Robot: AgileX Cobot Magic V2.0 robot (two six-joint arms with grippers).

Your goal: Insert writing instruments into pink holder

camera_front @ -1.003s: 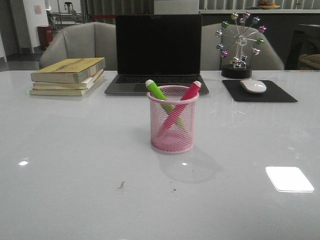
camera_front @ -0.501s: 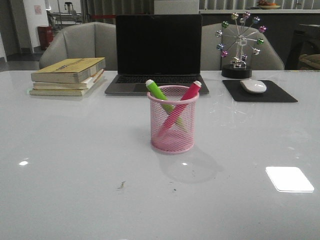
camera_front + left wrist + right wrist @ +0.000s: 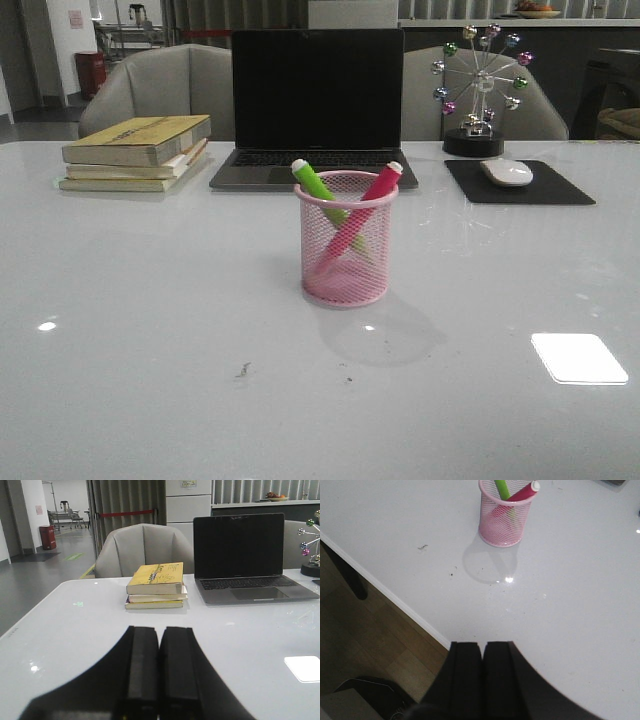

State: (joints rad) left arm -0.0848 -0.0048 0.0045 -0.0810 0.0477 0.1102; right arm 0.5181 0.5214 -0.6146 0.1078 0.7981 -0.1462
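The pink mesh holder [image 3: 345,250] stands upright in the middle of the white table. Both markers are inside it and cross: the lime green marker [image 3: 312,180] leans left, the pink-red marker [image 3: 378,185] leans right, white ends above the rim. The right wrist view shows the same holder [image 3: 504,521] with the green marker [image 3: 502,489] and the pink-red marker [image 3: 522,492] in it. My right gripper [image 3: 482,645] is shut and empty, well back from the holder over the table's near edge. My left gripper [image 3: 159,629] is shut and empty, well above the table's left part. Neither arm shows in the front view.
A laptop [image 3: 316,105] stands behind the holder, a stack of books [image 3: 138,150] at the back left, a mouse [image 3: 507,171] on a black pad [image 3: 560,187] and a ferris-wheel ornament [image 3: 480,90] at the back right. The table edge [image 3: 395,597] and floor show below the right gripper.
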